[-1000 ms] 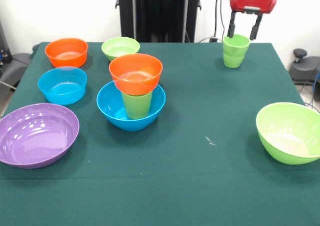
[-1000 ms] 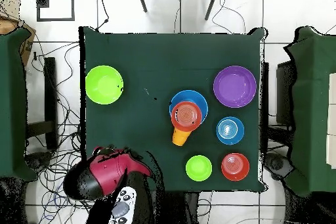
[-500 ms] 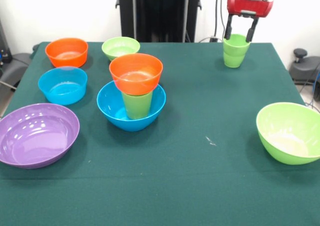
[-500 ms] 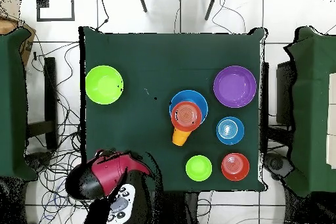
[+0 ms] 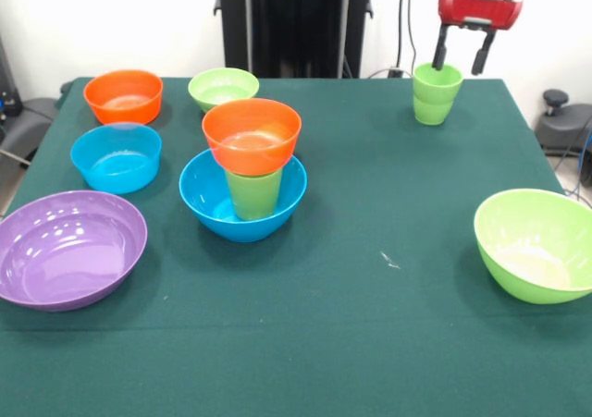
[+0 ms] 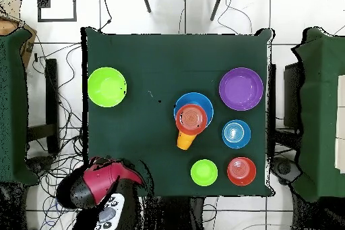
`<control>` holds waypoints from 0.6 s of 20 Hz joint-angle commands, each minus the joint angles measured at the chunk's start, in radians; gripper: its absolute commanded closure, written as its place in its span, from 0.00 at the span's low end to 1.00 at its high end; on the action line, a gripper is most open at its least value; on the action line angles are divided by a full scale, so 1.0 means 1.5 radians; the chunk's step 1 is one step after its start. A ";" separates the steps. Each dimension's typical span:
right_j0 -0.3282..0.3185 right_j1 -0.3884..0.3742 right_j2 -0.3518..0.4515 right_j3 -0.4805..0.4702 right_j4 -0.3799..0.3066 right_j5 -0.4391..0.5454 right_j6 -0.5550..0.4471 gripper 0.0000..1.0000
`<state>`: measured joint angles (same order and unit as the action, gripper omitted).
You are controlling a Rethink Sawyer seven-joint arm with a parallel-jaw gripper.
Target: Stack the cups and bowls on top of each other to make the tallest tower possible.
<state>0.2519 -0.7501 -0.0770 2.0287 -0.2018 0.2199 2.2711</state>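
1. The gripper (image 5: 458, 58) hangs over the table's (image 5: 388, 343) far right corner, fingers spread and holding nothing, one finger (image 5: 438, 49) beside the rim of the green cup (image 5: 436, 94), the other off to the right.
2. That cup stands upright near that corner.
3. The tower (image 5: 250, 172) stands mid-table, left of centre: blue bowl, green cup, orange bowl on top.
4. Along the left edge sit the purple bowl (image 5: 67, 248), a light blue bowl (image 5: 116, 157) and an orange bowl (image 5: 123, 95).
5. A small lime bowl (image 5: 223, 89) sits at the far edge.
6. A big lime bowl (image 5: 536, 244) sits at the right edge.

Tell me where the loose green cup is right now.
Front view: the green cup stands at the table's far right corner, just under the open gripper.
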 commanded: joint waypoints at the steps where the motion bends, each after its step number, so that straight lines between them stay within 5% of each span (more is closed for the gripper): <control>1: 0.023 0.036 0.004 -0.015 0.044 0.049 0.106 0.00; 12: 0.015 0.049 -0.008 -0.001 0.053 0.015 0.088 0.00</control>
<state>0.2813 -0.7499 -0.1148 2.0287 -0.1579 0.2199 2.2711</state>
